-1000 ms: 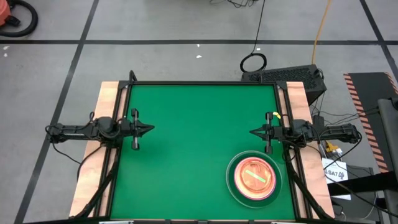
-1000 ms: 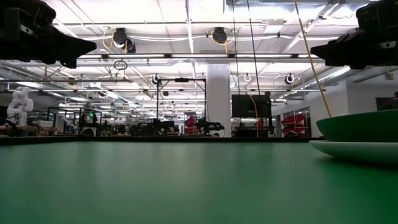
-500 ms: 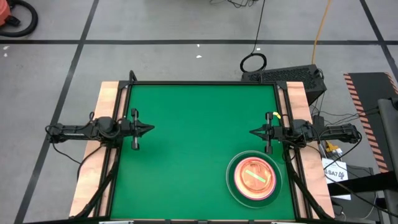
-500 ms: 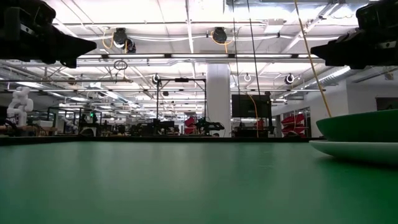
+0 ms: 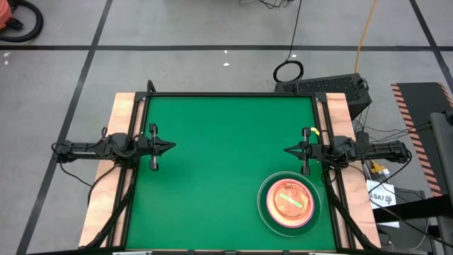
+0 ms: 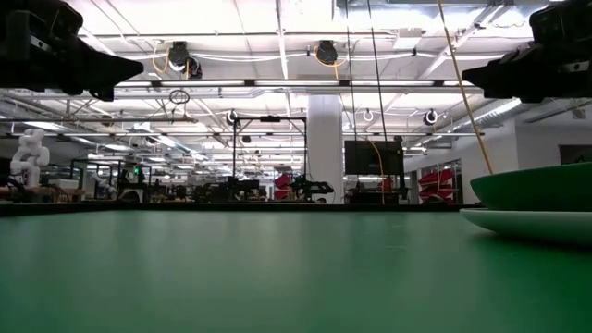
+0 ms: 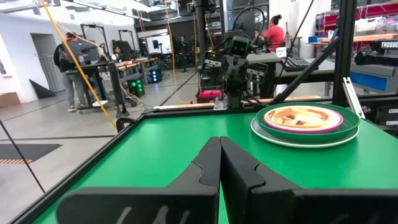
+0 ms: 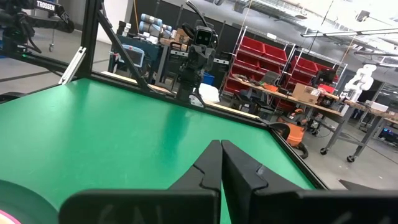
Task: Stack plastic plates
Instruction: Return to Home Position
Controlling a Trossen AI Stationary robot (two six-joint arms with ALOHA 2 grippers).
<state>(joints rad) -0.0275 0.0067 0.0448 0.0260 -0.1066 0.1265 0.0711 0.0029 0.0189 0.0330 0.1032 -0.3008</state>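
The plastic plates stand in one stack (image 5: 288, 202) on the green table near its right front corner: a pale blue plate at the bottom, a dark green one on it, then a pink one and a smaller orange one on top. The stack also shows in the left wrist view (image 7: 305, 121) and the low view (image 6: 536, 199). My left gripper (image 5: 173, 147) is shut and empty at the table's left edge. My right gripper (image 5: 287, 150) is shut and empty at the right edge, beyond the stack.
The green table (image 5: 212, 163) has raised black rims and wooden side boards. People stand at benches in the room beyond the table (image 7: 74, 62). A black box and cables (image 5: 333, 86) lie behind the far right corner.
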